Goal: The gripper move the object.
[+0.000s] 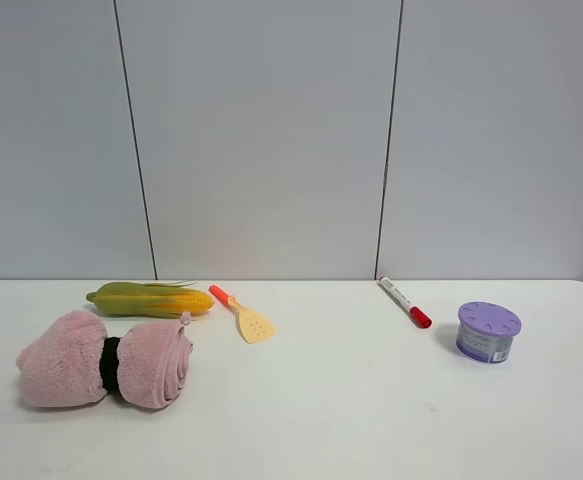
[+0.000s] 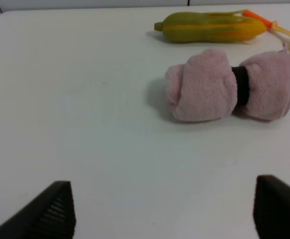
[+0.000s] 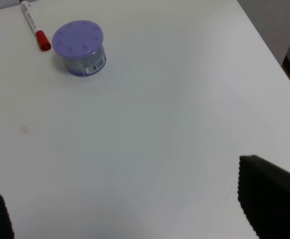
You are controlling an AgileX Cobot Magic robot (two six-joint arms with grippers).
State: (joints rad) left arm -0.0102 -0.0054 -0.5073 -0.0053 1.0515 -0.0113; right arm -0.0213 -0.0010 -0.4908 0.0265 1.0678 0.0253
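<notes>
Exterior high view shows the white counter (image 1: 351,400) with the toy corn (image 1: 151,299) lying on its side near the far edge, toward the far left corner, its green stem end pointing at the left edge. Just in front of it lies a pink rolled towel (image 1: 104,359) cinched by a black band; the two look close, though whether they touch cannot be told. A small yellow spatula (image 1: 243,315) with an orange handle lies just beside the corn's yellow tip. Toward the right edge, a white marker (image 1: 404,301) with a red cap lies near the far edge, and a purple-lidded tub (image 1: 489,332) sits near it (a barcode label shows on its side in the right wrist view). Neither arm appears in that high view. The left gripper (image 2: 164,214) hangs with its fingers partly spread and nothing between them, well apart from towel and corn. The right gripper (image 3: 130,214) is spread wide and holds nothing, above bare counter well apart from the tub.
</notes>
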